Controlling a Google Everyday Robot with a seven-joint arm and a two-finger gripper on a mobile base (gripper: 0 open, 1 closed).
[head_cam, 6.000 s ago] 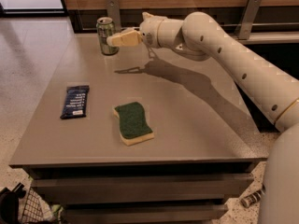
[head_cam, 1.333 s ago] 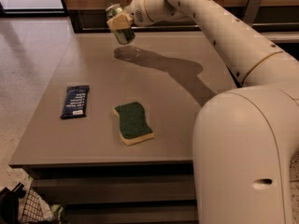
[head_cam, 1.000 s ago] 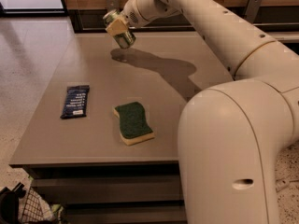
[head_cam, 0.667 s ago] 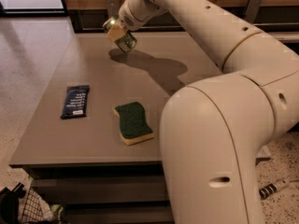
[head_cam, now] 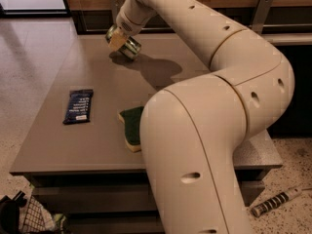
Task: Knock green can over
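The green can (head_cam: 128, 48) is held tilted in my gripper at the far left of the grey table (head_cam: 97, 145), its silver end pointing down to the right. My gripper (head_cam: 117, 39) is right at the can, its pale fingertips touching the can's upper left side. The arm reaches in from the right and fills much of the view.
A dark blue snack bar (head_cam: 78, 106) lies flat at the left middle of the table. A yellow sponge with a green top (head_cam: 130, 126) lies near the front, partly hidden by my arm. A wooden wall with metal posts (head_cam: 260, 9) runs behind the table.
The can stood upright 6 seconds ago. It has since tilted and gone down towards its side as my gripper held and tipped it. The arm has swung further across the view.
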